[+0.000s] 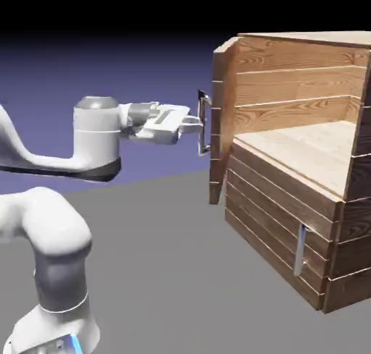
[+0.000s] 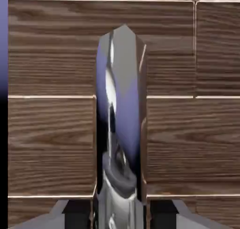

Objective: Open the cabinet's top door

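Exterior view, top door [image 1: 224, 110]: right of centre, upper half, swung wide off the cabinet [image 1: 279, 208].
Exterior view, my hand [image 1: 197, 125]: clamped on the upright handle [image 1: 203, 139].
Hand view, handle: bottom centre, between my fingertips.
Hand view, risk: smooth metal; pulling off the door's arc could twist my grip loose or strain the hinge.

Exterior view brightly lit on the arm [image 1: 98, 135], its white surfaces nearly washed out, cabinet interior [image 1: 290, 85] warm and bright, outer planks [image 1: 272, 222] shaded, backdrop [image 1: 167, 63] fading to black above, hand view dimmer, glossy white highlights on the mirror-like handle [image 2: 123, 97], plank grain slightly soft
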`<state>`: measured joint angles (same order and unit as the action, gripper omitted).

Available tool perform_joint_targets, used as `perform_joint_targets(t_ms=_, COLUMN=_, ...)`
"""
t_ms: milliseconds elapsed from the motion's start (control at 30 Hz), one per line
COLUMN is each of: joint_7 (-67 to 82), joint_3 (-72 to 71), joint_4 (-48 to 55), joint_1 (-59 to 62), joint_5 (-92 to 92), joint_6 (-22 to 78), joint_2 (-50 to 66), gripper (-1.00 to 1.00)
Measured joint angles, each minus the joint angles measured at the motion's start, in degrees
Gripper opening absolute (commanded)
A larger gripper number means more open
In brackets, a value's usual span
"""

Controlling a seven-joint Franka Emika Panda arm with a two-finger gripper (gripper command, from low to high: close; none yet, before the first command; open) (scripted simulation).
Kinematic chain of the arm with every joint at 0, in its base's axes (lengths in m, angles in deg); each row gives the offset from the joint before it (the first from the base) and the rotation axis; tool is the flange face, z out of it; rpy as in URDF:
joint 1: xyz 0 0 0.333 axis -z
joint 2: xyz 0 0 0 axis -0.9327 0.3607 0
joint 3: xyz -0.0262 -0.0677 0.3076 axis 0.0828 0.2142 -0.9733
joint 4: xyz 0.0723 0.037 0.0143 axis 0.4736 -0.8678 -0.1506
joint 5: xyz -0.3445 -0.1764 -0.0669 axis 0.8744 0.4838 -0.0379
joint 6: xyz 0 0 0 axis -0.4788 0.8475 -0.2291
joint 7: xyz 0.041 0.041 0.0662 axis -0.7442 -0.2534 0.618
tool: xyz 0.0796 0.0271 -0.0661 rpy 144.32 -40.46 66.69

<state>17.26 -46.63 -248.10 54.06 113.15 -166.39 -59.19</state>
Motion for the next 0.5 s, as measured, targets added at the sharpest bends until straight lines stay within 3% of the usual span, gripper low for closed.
perform_joint_targets(t_ms=500, joint_7=3.1, joint_3=-30.8, joint_4=7.7, joint_1=-4.6, joint_5=-33.6, joint_6=27.8, joint_2=3.7, gripper=-1.00)
